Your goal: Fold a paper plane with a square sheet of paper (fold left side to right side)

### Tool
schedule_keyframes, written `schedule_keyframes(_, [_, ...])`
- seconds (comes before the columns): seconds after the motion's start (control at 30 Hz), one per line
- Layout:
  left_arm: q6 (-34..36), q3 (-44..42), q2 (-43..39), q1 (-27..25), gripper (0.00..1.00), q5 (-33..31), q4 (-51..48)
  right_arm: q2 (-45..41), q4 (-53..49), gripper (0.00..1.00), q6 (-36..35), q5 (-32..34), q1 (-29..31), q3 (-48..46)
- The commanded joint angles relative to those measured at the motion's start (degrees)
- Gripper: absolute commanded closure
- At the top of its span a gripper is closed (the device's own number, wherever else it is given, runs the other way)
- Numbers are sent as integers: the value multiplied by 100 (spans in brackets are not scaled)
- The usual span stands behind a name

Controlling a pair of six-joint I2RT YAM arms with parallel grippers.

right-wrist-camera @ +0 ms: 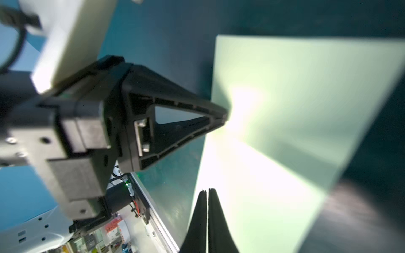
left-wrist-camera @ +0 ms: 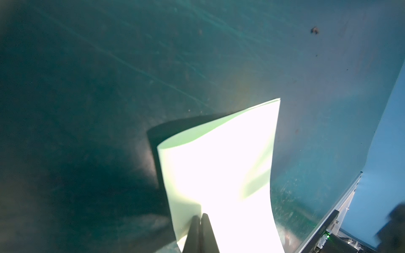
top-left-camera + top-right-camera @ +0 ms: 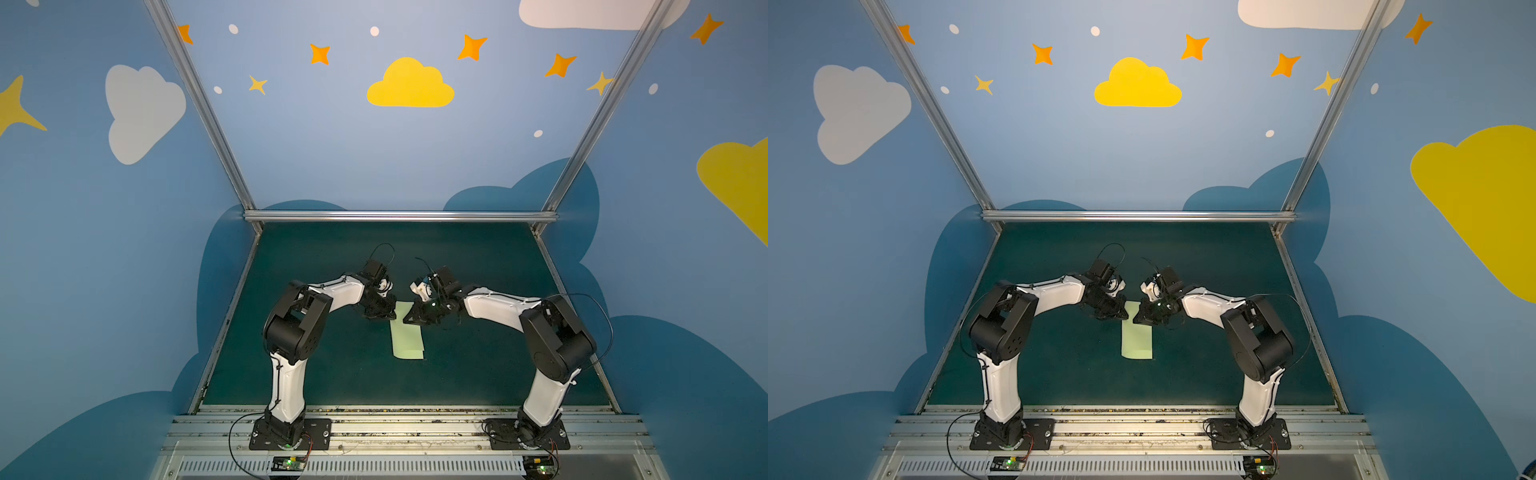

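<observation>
The square sheet of paper (image 3: 407, 337) (image 3: 1137, 337) lay near the middle of the green desk (image 3: 482, 374) (image 3: 1217, 374), doubled over into a narrow strip running from far to near. Its long edges were straight, and its near short edge was well apart from the desk's front edge. In the left wrist view the paper (image 2: 219, 166) had an upper layer that bowed up off the lower one at one end, leaving an open mouth. The left gripper (image 3: 392, 317) (image 3: 1125, 316) (image 2: 200, 216) (image 1: 225, 116) met the strip's far left corner with its jaws pressed together. The right gripper (image 3: 405, 321) (image 3: 1135, 321) (image 1: 207, 191) was likewise fully closed, with its tip over the strip's far part, in from the right edge. Whether either pinched a layer could not be told. Bare desk lay all around the strip, widest toward the far rail (image 3: 399, 216) and along both side walls. Counted: one sheet, two arms, two grippers.
</observation>
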Motion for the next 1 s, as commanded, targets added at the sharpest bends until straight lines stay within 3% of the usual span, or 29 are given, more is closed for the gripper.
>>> schedule_keyframes(0.0, [17, -190, 154, -26, 96, -201, -89, 159, 609, 100, 602, 100, 212, -54])
schedule_keyframes(0.2, [2, -199, 174, -29, 96, -190, -74, 483, 786, 100, 775, 213, 457, 104])
schedule_keyframes(0.97, [34, -206, 193, -29, 96, -163, -82, 887, 804, 100, 707, 245, 480, 12])
